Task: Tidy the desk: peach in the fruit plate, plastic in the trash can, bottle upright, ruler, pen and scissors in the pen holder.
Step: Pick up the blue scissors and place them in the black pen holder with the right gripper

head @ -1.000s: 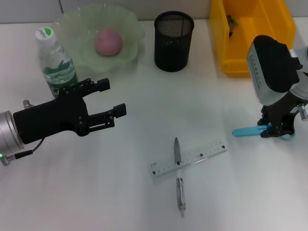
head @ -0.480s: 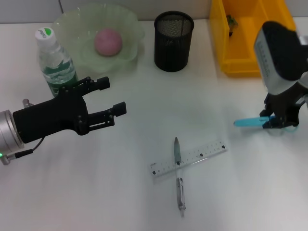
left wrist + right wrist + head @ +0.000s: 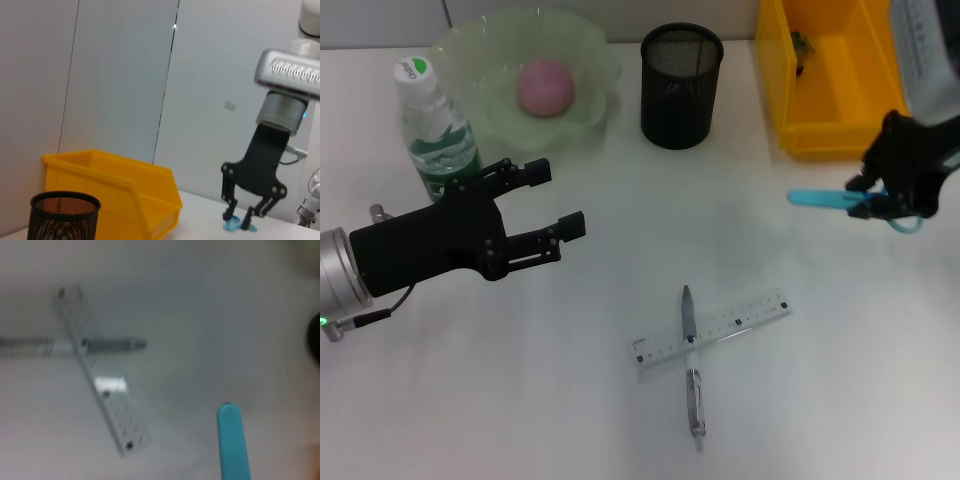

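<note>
My right gripper (image 3: 880, 203) is shut on the light blue scissors (image 3: 820, 199), holding them in the air just in front of the yellow trash can (image 3: 815, 120). The scissors (image 3: 234, 225) also hang from that gripper in the left wrist view, and their blue tip (image 3: 232, 440) shows in the right wrist view. The clear ruler (image 3: 712, 328) lies across the pen (image 3: 691, 365) at the desk's (image 3: 520, 400) front centre. The peach (image 3: 545, 86) rests in the pale green fruit plate (image 3: 582, 45). The bottle (image 3: 434, 128) stands upright beside it. My left gripper (image 3: 550, 202) is open near the bottle. The black mesh pen holder (image 3: 681, 85) stands at the back centre.
A small dark scrap (image 3: 802, 45) lies inside the trash can. The ruler (image 3: 100, 385) and pen (image 3: 110, 344) also show below the right wrist camera. A grey wall panel (image 3: 120, 75) rises behind the desk.
My right gripper has lifted the scissors off the desk and carried them up and back toward the trash can. The left arm has stayed put.
</note>
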Action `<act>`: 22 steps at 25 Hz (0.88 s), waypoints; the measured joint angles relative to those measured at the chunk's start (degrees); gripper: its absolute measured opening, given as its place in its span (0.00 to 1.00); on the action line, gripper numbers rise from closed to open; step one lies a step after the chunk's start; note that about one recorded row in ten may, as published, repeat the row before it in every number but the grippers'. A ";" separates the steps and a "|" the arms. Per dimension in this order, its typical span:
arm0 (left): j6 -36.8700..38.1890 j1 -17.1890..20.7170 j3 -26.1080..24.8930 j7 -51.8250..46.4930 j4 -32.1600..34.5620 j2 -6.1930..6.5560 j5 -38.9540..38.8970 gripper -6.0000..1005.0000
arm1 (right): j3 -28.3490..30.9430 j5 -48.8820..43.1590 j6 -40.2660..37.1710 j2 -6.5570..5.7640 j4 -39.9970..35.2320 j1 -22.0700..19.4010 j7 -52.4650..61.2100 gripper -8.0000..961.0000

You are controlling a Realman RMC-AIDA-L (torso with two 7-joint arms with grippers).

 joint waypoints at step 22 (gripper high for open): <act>0.41 -0.50 0.23 0.90 0.15 -0.05 -0.88 0.83 | 17.00 41.71 14.55 -0.13 6.96 -16.81 -2.12 0.24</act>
